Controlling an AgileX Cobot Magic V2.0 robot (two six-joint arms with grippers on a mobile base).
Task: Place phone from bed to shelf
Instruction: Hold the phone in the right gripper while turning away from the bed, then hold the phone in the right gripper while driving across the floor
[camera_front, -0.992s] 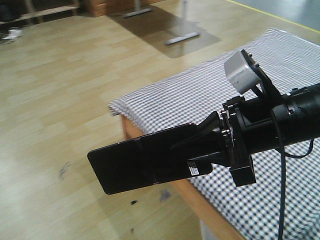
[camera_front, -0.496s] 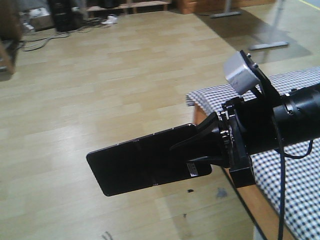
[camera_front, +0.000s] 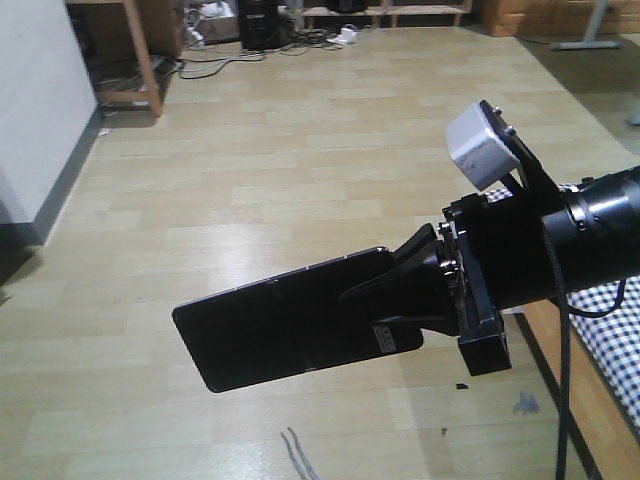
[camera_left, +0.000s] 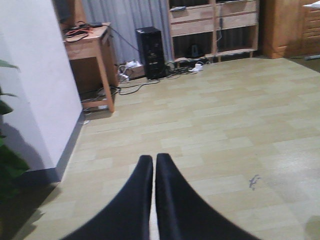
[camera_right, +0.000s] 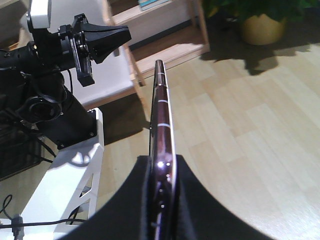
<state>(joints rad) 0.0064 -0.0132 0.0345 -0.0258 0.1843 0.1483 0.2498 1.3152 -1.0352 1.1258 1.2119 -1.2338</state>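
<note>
front view: phone (camera_front: 270, 335) juts from right gripper (camera_front: 362, 300).

Pale plank floor (camera_front: 250, 180) spreads wide. A wooden bench (camera_left: 92, 44) carrying cables (camera_left: 80, 29) stands beside a white wall (camera_left: 30, 75). A black computer tower (camera_left: 151, 50) sits before grey curtains (camera_left: 120, 17), loose cables (camera_left: 135, 85) trailing on the floor nearby. A yellow plant pot (camera_right: 260, 27) casts a dark shadow.

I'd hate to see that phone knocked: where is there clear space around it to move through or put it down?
Open: the bare floor between the white wall and the bed, under the phone in the right end effector. The lower board of the shelf looks bare. Crowded: cables by the far desk.
</note>
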